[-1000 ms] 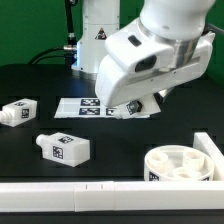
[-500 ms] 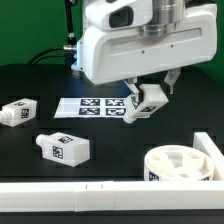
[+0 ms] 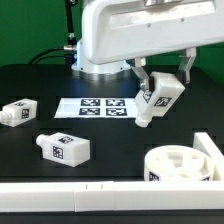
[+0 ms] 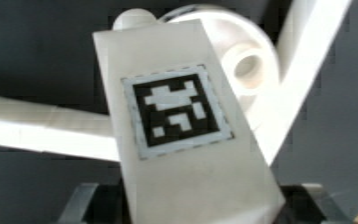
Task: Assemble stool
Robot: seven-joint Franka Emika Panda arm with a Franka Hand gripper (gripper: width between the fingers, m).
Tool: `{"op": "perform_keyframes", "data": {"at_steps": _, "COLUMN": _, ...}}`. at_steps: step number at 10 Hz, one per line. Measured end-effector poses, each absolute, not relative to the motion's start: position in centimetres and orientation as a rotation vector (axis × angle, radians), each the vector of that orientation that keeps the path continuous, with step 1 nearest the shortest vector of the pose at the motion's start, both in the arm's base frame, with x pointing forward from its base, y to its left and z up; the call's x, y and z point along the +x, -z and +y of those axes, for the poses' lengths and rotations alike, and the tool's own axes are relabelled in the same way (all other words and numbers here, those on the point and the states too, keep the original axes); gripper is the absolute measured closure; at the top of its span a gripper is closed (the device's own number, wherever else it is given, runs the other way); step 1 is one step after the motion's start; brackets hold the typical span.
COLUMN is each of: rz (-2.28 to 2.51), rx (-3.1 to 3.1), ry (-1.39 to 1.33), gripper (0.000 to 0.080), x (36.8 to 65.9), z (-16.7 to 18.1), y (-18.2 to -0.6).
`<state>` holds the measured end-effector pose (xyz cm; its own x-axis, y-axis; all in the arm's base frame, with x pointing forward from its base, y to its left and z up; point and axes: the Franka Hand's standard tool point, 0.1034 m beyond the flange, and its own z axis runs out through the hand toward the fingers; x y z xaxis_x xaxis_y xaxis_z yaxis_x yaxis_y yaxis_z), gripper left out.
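My gripper (image 3: 160,78) is shut on a white blocky stool leg (image 3: 155,100) that carries a black-and-white tag, and it holds the leg tilted in the air above the table. In the wrist view that leg (image 4: 179,120) fills the middle, with a dark finger on each side of its near end. The round white seat (image 3: 180,165), with round sockets in its top, lies at the exterior view's lower right, below the held leg. Two more legs lie on the table at the exterior view's left, one (image 3: 62,148) nearer the front and one (image 3: 19,111) farther left.
The marker board (image 3: 95,106) lies flat behind the held leg. A long white L-shaped rail (image 3: 70,200) runs along the front edge and rises beside the seat at the right (image 3: 210,150). The arm's white base (image 3: 100,55) stands at the back.
The gripper has swung to the exterior view's right and lifted the leg, which now hangs closer to the seat. The wrist has turned, and both fingers now show.
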<state>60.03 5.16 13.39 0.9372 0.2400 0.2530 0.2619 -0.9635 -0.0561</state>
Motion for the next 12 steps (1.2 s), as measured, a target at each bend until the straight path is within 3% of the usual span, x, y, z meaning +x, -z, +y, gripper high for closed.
{"op": "perform_keyframes", "data": {"at_steps": 3, "rz": -0.269, "rx": -2.988, "ry": 0.495, "gripper": 0.0439, "x": 61.6, "z": 4.2, "y": -13.8}}
{"op": "perform_keyframes", "data": {"at_steps": 5, "rz": 0.011, "rx": -2.860, "ry": 0.533, "gripper": 0.0439, "x": 66.7, "z": 3.9, "y": -15.0}}
{"op": "perform_keyframes", "data": {"at_steps": 9, "rz": 0.024, "rx": -2.848, "ry": 0.515, "gripper": 0.0439, "x": 66.5, "z": 4.4, "y": -14.4}}
{"op": "perform_keyframes", "data": {"at_steps": 12, "rz": 0.108, "rx": -2.813, "ry": 0.482, "gripper": 0.0439, "x": 66.4, "z": 7.0, "y": -13.2}}
